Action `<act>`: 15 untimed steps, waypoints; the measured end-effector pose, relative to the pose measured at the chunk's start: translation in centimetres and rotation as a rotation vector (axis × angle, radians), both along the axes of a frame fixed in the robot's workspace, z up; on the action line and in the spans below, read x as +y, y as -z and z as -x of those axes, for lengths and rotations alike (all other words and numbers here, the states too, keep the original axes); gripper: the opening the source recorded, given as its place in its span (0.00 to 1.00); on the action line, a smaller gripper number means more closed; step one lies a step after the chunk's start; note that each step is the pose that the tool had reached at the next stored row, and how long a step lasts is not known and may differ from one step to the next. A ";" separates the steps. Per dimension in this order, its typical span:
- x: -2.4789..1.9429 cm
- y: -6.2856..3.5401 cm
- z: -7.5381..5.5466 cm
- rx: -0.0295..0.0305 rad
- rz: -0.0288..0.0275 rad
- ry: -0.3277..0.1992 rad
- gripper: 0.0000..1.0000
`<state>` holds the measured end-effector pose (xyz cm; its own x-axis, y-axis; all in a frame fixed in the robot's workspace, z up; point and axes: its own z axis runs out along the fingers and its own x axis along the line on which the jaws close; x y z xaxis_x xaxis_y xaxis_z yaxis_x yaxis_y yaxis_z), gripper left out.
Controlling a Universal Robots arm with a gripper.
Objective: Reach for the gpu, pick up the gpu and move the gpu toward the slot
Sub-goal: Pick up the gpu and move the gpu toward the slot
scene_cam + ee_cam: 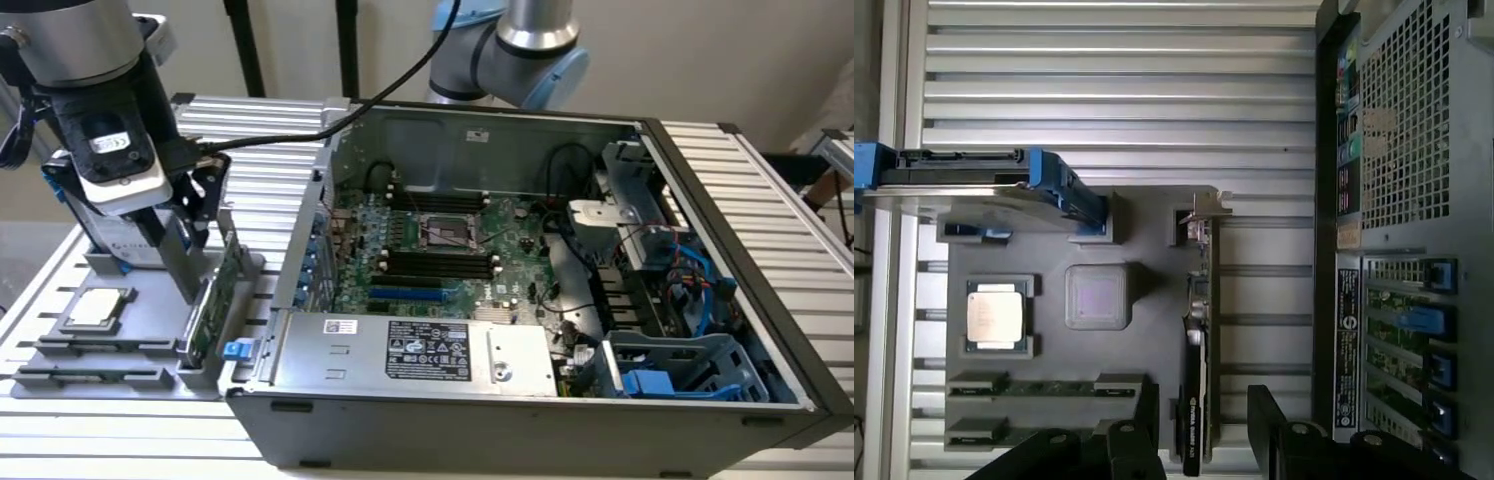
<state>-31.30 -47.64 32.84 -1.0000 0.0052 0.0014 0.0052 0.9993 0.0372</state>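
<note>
Green board seen edge-on, the gpu [1199,330] stands upright in the grey holder tray [1154,290], at nine o'clock from the open computer case [534,250] in the exterior view. The pincer [1202,392] hangs over it, spread wide, with one finger on each side of the card. A processor chip [993,316] lies in the same tray.

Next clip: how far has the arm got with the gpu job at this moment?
Done: the reach looks nearly complete, with the gripper above the gpu, jaws open on either side of it. In hand: nothing; the card stands on edge in the gray holder, not gripped. Left: lifting it and carrying it to the open computer case.
</note>
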 end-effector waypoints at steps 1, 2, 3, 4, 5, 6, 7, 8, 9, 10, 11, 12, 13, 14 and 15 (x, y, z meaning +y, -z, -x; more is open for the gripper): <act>0.00 0.18 0.0 0.0000 0.0000 0.001 0.48; 0.00 0.38 0.0 0.0000 0.0000 0.002 0.48; 0.00 0.55 0.0 0.0000 0.0000 0.002 0.48; 0.00 0.73 0.0 0.0000 0.0001 0.003 0.48; 0.00 0.91 0.0 0.0000 0.0000 0.003 0.48; 0.00 1.10 0.0 0.0000 0.0000 0.003 0.48; 0.00 1.29 0.0 -0.0001 -0.0001 0.004 0.48; 0.00 1.45 0.0 0.0000 0.0000 0.005 0.48; 0.00 1.64 0.0 0.0000 -0.0001 0.006 0.48; 0.00 1.82 0.0 0.0000 0.0000 0.007 0.48; -0.01 2.00 0.0 0.0001 0.0001 0.008 0.48; -0.01 2.19 0.0 -0.0001 0.0000 0.008 0.48; -0.02 2.37 0.0 -0.0001 -0.0001 0.008 0.48; -0.05 2.55 0.0 0.0000 0.0001 0.008 0.48; -0.07 2.72 0.0 0.0000 0.0000 0.008 0.48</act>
